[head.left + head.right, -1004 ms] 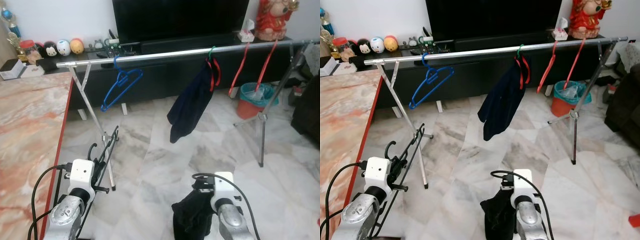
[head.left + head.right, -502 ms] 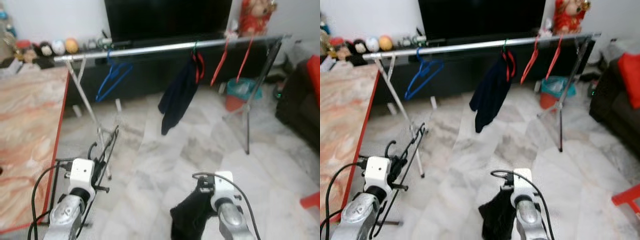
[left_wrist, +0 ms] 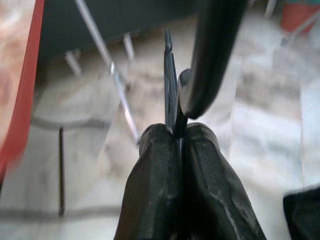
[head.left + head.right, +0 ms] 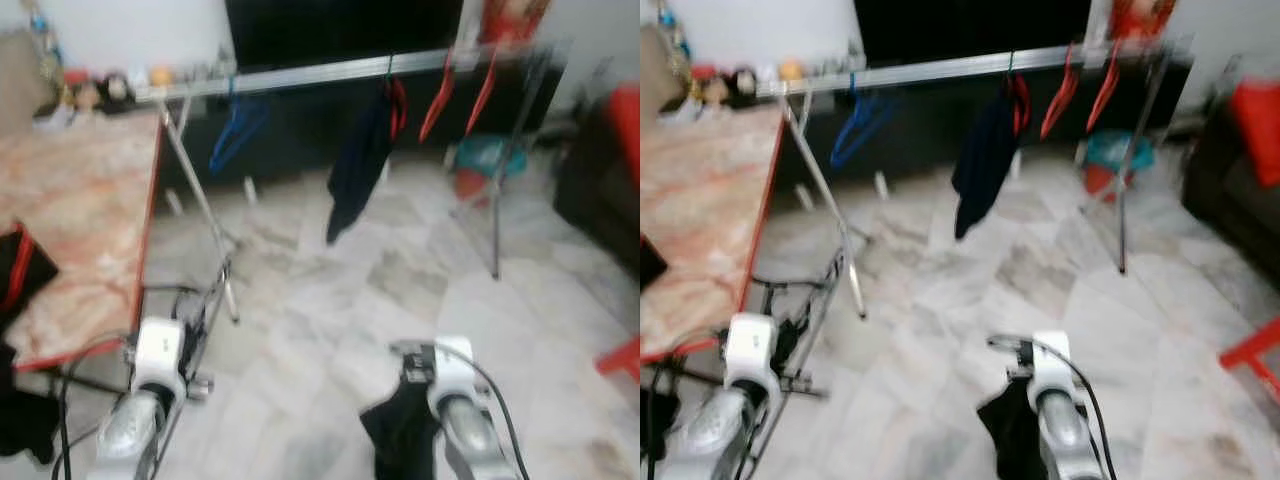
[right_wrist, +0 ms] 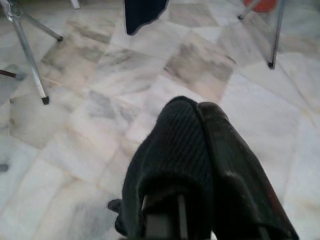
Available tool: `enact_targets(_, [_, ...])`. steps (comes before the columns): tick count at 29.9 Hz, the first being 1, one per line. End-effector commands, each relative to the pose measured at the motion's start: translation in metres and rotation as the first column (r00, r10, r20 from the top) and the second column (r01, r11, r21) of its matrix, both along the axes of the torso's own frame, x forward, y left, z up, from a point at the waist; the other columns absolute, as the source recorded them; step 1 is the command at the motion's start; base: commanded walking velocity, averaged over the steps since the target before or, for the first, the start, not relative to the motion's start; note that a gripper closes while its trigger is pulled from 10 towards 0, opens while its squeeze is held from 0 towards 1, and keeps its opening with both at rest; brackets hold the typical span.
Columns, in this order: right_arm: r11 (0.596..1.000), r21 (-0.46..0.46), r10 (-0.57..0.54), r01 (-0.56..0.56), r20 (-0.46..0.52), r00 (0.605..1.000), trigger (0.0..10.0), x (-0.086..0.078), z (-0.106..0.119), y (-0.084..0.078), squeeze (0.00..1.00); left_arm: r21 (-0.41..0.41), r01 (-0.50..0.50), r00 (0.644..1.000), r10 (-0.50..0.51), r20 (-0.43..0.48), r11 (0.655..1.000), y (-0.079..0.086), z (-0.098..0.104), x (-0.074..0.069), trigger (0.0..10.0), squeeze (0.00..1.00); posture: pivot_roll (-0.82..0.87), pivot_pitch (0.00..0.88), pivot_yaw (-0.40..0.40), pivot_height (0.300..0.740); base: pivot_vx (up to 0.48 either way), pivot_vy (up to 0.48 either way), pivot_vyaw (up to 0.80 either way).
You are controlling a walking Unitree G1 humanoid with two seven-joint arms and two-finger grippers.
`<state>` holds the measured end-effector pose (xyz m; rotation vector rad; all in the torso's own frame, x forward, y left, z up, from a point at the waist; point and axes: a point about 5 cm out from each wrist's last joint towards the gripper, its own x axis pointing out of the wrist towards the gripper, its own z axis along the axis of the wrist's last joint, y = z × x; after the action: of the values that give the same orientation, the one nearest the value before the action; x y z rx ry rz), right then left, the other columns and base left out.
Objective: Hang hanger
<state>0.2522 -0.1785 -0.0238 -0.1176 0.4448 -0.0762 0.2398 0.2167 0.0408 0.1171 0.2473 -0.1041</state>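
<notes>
Between left gripper [image 3: 175, 145] jaws, clamped: thin black wire hanger [image 3: 170, 85]. Right gripper [image 5: 200, 150] jaws pinch dark cloth [image 5: 170, 150]. View has swung, blurred; long silver clothes rail [image 4: 330, 72] now further ahead, hanging not begun.

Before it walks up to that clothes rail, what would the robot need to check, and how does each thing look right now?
1. Left gripper shut on the black hanger: ok.
2. Right gripper holding the dark cloth: ok.
3. Bare stretch on the rail between the blue hanger and the hung dark garment: ok.
4. Rail within reach: not ok, it stands across the floor.
5. Sharp head view: not ok, blurred.
</notes>
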Motion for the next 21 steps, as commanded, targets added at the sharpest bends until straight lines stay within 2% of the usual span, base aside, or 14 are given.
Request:
enact_targets(1, [1.0,0.002,-0.003,0.003,0.032,0.999,10.0,0.006,0.006,0.0,0.0,0.017,0.002,1.0,-0.002,-0.004,1.0,0.004,0.001,0.003,10.0,0.0,-0.08,0.0,0.05,0.74,-0.315,0.0,0.0])
enact_targets(3, [1.0,-0.001,-0.006,0.006,0.03,1.0,10.0,0.005,0.006,-0.002,0.0,0.019,0.001,1.0,0.0,-0.023,1.0,0.005,-0.003,0.002,10.0,0.0,-0.08,0.0,0.049,0.74,-0.311,0.0,0.0])
enact_targets(7, [0.999,-0.027,-0.026,0.026,-0.005,1.0,10.0,0.0,0.001,-0.014,0.0,-0.005,-0.029,0.993,0.028,-0.117,1.0,0.013,-0.021,-0.005,10.0,0.0,-0.08,0.0,0.046,0.74,-0.293,0.0,0.0])
enact_targets(9, [0.999,-0.038,-0.014,0.012,-0.045,0.999,10.0,-0.005,-0.005,-0.017,0.0,0.001,-0.031,0.983,0.031,-0.18,1.0,0.015,-0.031,-0.007,10.0,0.0,-0.08,0.0,0.044,0.74,0.0,0.0,0.0])
enact_targets(10, [0.999,-0.044,-0.006,0.003,-0.071,0.997,10.0,-0.009,-0.008,-0.018,0.0,0.019,-0.027,0.97,0.031,-0.24,0.999,0.017,-0.04,-0.009,10.0,0.0,-0.08,0.0,0.044,0.74,0.0,0.0,0.0])
enact_targets(13, [0.999,-0.033,-0.017,0.012,-0.173,0.985,10.0,-0.023,-0.023,-0.021,0.0,0.043,-0.019,0.943,0.032,-0.33,0.999,0.019,-0.057,-0.015,10.0,0.0,-0.08,0.0,0.044,0.74,0.0,0.0,0.0])
enact_targets(14, [0.999,-0.05,-0.011,-0.001,-0.247,0.969,10.0,-0.036,-0.033,-0.024,0.0,0.052,-0.015,0.923,0.034,-0.384,0.999,0.019,-0.068,-0.019,10.0,0.0,-0.08,0.0,0.042,0.74,0.0,0.0,0.0])
enact_targets(17, [0.998,-0.061,-0.022,0.002,-0.329,0.944,10.0,-0.053,-0.044,-0.028,0.0,0.053,-0.018,0.898,0.039,-0.439,0.998,0.018,-0.078,-0.022,10.0,0.0,-0.08,0.0,0.042,0.74,0.0,0.0,0.0])
enact_targets(20, [0.997,-0.071,-0.041,0.01,-0.455,0.89,10.0,-0.082,-0.06,-0.033,0.0,0.058,0.004,0.858,0.026,-0.513,0.998,0.012,-0.09,-0.029,10.0,0.0,-0.09,0.0,0.047,0.74,0.0,0.0,0.0])
enact_targets(21, [0.997,-0.071,-0.041,0.01,-0.455,0.89,10.0,-0.082,-0.06,-0.033,0.0,0.058,0.004,0.858,0.026,-0.513,0.998,0.012,-0.09,-0.029,10.0,0.0,-0.09,0.0,0.047,0.74,0.0,0.0,0.0])
